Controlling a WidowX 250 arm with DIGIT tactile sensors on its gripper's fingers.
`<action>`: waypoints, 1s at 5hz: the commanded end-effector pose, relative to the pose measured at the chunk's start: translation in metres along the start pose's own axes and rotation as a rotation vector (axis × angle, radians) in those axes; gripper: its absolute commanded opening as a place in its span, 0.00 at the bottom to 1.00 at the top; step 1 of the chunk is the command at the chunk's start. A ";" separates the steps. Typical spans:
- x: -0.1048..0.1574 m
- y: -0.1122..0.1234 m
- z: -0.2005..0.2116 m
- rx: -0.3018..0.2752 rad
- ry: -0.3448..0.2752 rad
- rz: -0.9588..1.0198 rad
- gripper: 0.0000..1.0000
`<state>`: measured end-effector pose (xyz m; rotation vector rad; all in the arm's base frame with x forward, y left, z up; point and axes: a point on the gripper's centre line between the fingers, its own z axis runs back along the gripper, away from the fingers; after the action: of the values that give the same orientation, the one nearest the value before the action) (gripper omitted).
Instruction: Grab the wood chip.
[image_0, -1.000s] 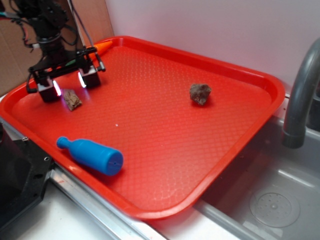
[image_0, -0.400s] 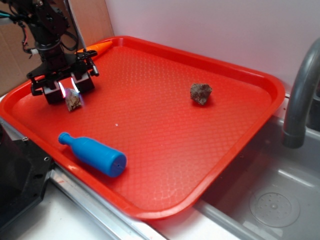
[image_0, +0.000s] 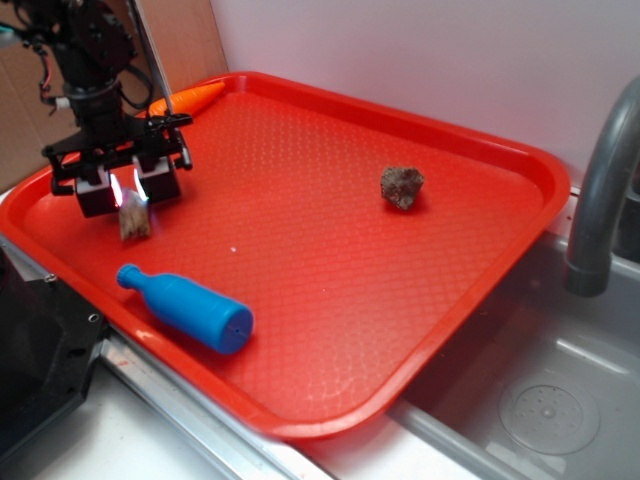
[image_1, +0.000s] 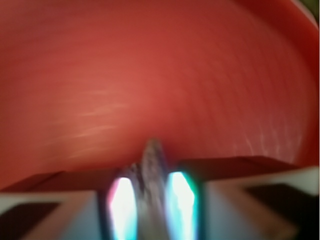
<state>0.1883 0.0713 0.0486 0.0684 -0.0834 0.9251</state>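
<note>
Since a second ago the gripper (image_0: 128, 187) has closed in from either side of the wood chip (image_0: 133, 218) and shifted slightly toward the near-left rim of the red tray (image_0: 470, 260). It now pinches the chip, which hangs on end below the fingertips instead of lying flat beside them. Judging by this, the grab looks essentially made (whether the chip's lower end has cleared the tray is hard to tell).

In the side view the blue bottle (image_0: 186, 309) lies just in front of the gripper, while the rock (image_0: 401, 187) sits well off to the far side. The wrist view, though blurred, also shows the chip (image_1: 151, 175) standing squeezed between the two lit pads (image_1: 181, 202).
</note>
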 end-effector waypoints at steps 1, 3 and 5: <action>-0.007 -0.045 0.110 -0.108 -0.033 -0.490 0.00; -0.029 -0.030 0.136 -0.144 -0.073 -0.674 1.00; -0.022 0.001 0.080 -0.138 -0.025 -0.474 1.00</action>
<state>0.1851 0.0403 0.1218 -0.0255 -0.1229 0.4325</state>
